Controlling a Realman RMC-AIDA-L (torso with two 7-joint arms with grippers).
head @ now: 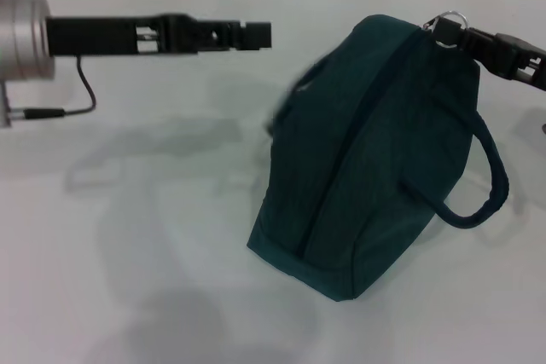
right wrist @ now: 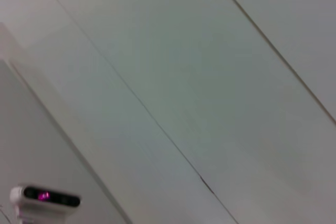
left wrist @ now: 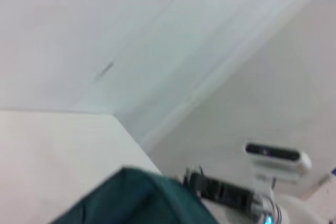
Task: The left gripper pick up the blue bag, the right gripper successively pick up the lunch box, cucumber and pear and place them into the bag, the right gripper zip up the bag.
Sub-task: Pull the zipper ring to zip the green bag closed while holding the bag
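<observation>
Teal-blue fabric bag (head: 367, 159) sits zipped on white bench (head: 128, 236), handle loop drooping. Right gripper (head: 456, 36) meets its silver ring zip pull (head: 450, 21) at the top corner, probably finishing the zip; finger state unclear. Left gripper (head: 256, 34) hangs beside the bag, fingers narrow, holding nothing.

light: bright, even | shadows: soft on table (head: 153, 279) | wrist views: blurred
</observation>
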